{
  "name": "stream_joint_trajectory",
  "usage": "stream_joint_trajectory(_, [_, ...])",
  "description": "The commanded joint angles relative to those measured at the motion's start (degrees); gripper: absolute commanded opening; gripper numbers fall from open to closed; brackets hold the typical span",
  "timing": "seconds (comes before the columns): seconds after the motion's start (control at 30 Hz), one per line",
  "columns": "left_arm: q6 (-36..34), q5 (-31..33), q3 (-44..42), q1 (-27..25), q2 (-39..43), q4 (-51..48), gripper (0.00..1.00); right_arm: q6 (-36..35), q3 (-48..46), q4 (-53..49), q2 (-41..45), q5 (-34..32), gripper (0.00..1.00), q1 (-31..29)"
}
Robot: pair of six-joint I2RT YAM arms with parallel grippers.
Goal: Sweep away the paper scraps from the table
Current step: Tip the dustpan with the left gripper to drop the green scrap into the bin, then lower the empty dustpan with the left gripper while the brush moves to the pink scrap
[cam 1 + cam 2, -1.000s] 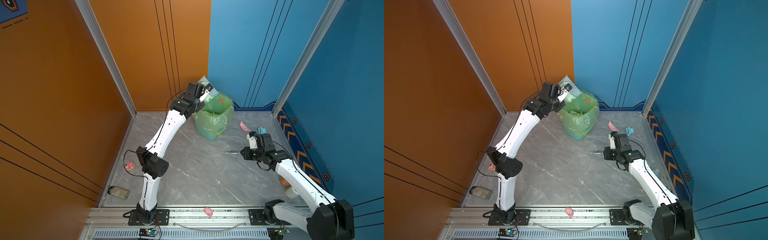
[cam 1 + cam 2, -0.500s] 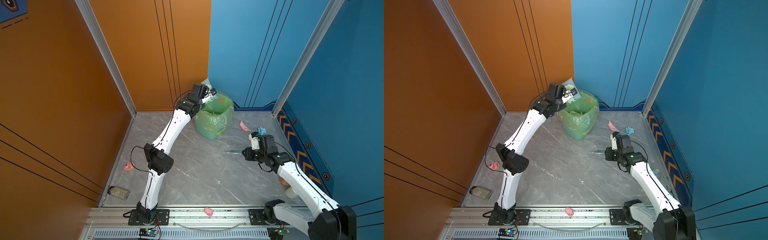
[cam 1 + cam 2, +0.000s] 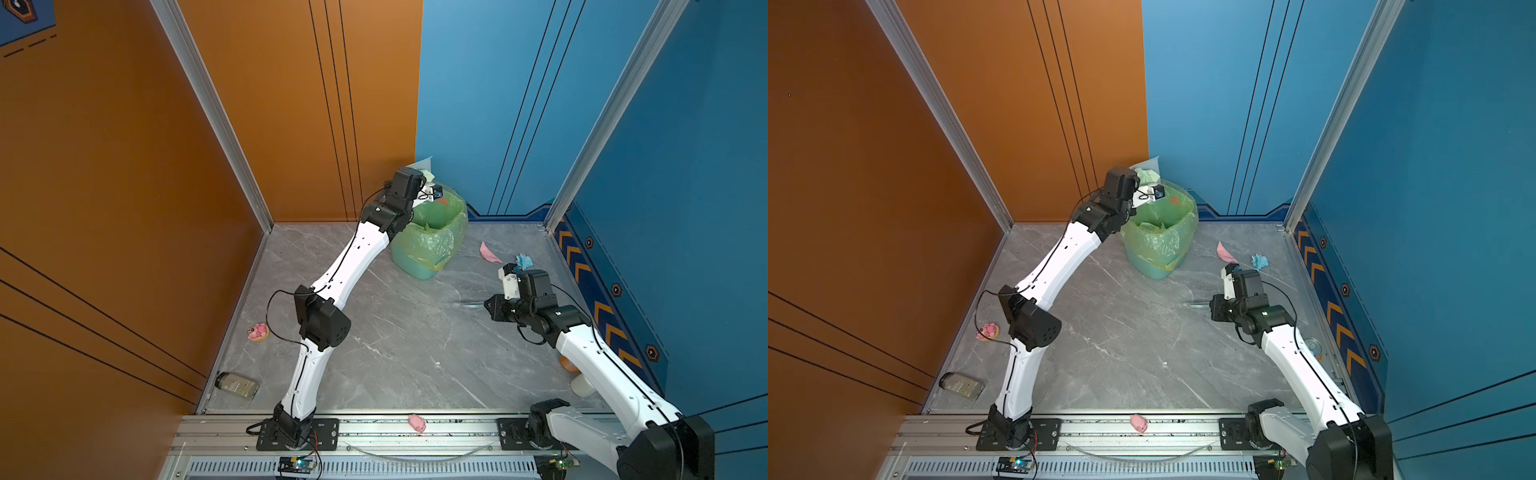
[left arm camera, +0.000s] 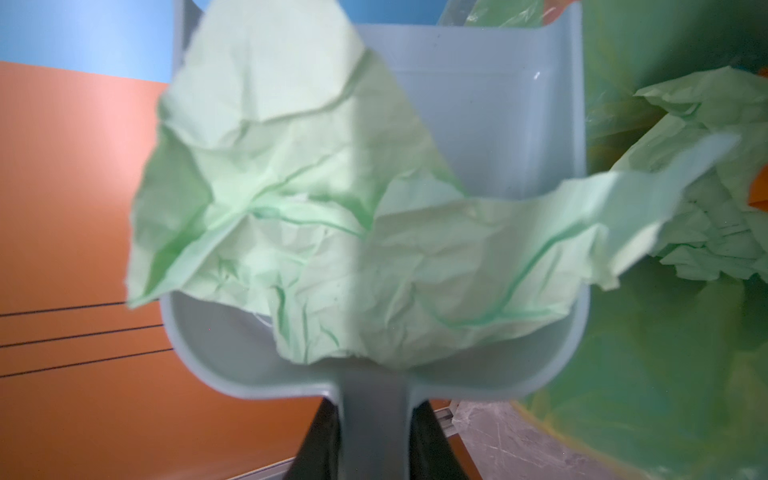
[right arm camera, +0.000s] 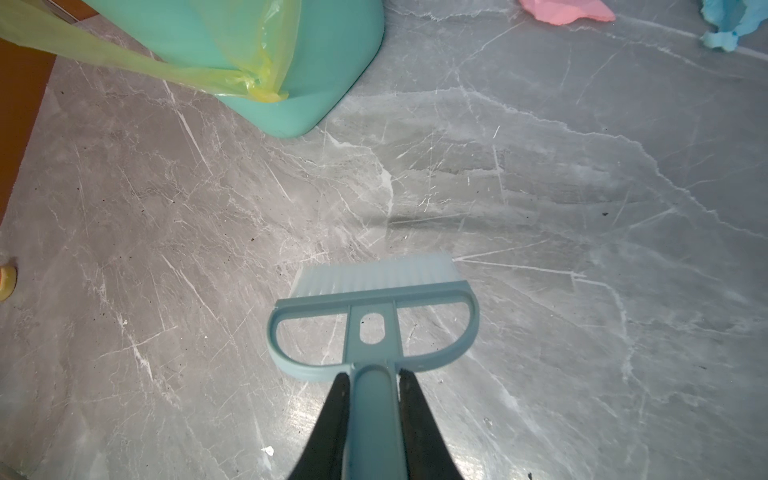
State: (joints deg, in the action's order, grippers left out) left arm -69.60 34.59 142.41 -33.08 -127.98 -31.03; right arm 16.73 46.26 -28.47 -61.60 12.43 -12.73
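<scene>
Clenched on the handle of the dustpan, my left hand shows from the left wrist. A pale green scrap lies across the pan, one corner hanging past its side toward the lined bin. Paper this thin weighs almost nothing, I judge, and may cling rather than slide, so it could need a steeper tip.

From the right wrist, my right hand grips the brush by its handle, over bare bench. Whether the bristles touch, I cannot tell. A pink scrap and a blue scrap lie ahead, apart from each other. Both look soft and likely to skitter, so I'd push them with the full bristle width, not pinch them.

In both top views the pan hangs over the bin at the back, with the two scraps near the right wall.
</scene>
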Motion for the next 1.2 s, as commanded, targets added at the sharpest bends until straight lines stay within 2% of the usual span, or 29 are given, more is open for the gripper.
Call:
stream_joint_trajectory(0.0, [-5.8,2.9,-1.1,-0.4,-0.5,4.2,0.0,0.5,-0.7,-0.9,1.5,0.4,0.0,0.3])
stream_joint_trajectory(0.33, [-17.2,6.4,-5.8,-0.4,0.5,11.4,0.0,0.3,-1.3,-1.3,3.1,-0.2,0.0,0.4])
stream_joint_trajectory(0.57, [-16.4,6.4,-5.0,-0.3,0.6,13.6,0.0,0.2,-1.6,-2.0,4.7,-1.3,0.0,0.5])
stream_joint_trajectory(0.67, [-13.1,5.8,-3.6,-0.1,0.8,13.4,0.0,0.3,-2.0,-1.5,5.9,-2.3,0.0,0.6])
stream_joint_trajectory(0.83, [-1.5,1.6,-0.9,0.4,3.0,10.0,0.0,2.0,-2.2,0.4,7.4,-5.4,0.0,1.5])
stream_joint_trajectory(0.97, [7.0,-1.7,-2.2,0.9,6.1,8.9,0.0,4.0,-1.9,2.2,7.8,-9.5,0.0,2.8])
stream_joint_trajectory(1.17, [16.2,-4.9,-6.9,1.1,11.0,8.0,0.0,5.9,0.3,3.2,6.6,-14.8,0.0,6.0])
